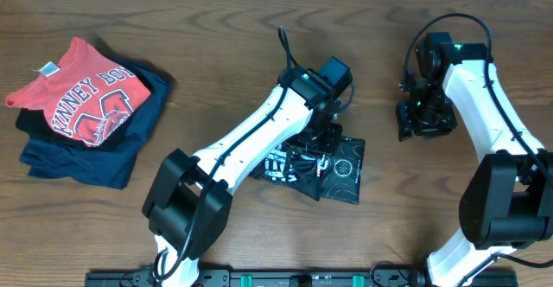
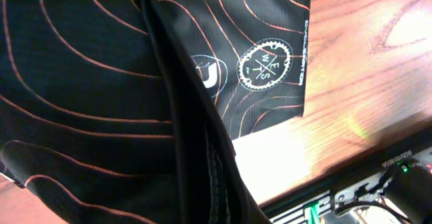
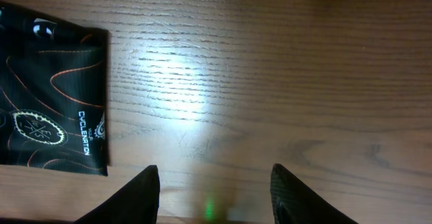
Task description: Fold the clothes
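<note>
Nearest my side of the bench (image 1: 415, 226), the black jersey (image 1: 341, 170) lies folded into a compact, slightly skewed rectangle, just in front of centre. Thin orange contour lines run across its slick fabric, and a white gear-shaped emblem (image 2: 264, 65) sits by its straight outer edge, with small white lettering alongside.

The left claw (image 1: 327, 138) is raised over the jersey's far edge, its arm crossing the garment's left part. From its wrist camera I see dark cloth and a raised fold running through the middle, so I cannot tell whether it grips anything.

To the right and a little farther back, the right claw (image 1: 425, 121) hangs over bare wood, well apart from the jersey. Its two dark fingers (image 3: 138, 197) are spread wide with nothing between them, and the jersey's corner shows at the left of that wrist view.

At the far left, a red T-shirt (image 1: 82, 97) with white letters lies crumpled on top of a navy shirt (image 1: 95, 162), well away from both arms.
</note>
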### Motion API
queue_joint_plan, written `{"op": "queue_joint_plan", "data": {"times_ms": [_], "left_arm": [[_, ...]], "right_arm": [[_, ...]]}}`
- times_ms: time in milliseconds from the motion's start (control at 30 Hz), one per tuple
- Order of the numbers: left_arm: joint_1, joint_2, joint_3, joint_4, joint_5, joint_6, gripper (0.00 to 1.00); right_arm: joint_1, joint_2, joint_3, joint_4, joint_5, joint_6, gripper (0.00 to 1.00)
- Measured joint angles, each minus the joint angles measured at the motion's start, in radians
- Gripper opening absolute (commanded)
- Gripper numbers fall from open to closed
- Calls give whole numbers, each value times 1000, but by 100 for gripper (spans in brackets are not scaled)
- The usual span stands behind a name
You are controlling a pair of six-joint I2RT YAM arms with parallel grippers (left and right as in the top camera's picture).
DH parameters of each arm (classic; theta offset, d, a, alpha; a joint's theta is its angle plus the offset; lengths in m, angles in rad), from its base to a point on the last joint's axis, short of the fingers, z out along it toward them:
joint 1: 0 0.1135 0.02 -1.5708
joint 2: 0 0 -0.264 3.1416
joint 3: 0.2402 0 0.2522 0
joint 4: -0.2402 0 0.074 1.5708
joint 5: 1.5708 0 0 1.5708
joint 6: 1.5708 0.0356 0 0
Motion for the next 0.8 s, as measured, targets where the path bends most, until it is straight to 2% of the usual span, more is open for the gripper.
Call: {"op": "queue_joint_plan", "data": {"times_ms": [133,200,267,333,567,733,800], "left_arm": [[0,0,0,0,-9,-18,7],[0,0,0,0,-7,-21,16],[0,0,0,0,6,-26,32],[0,0,0,-5,28,-25,38],[21,-10,2,-115,66,35,40],[132,-84,5,-122,-39,70,44],[196,-113,10,-111,-79,75,47]], "right_arm": [[0,0,0,-2,0,0,51],[0,0,0,-2,0,0,51],[0,0,0,-2,0,0,51],[0,0,0,-2,0,0,51],[0,0,0,-3,0,0,51],[1,0,0,-2,-68,-31,51],[8,0,0,-2,-143,-66,57]]}}
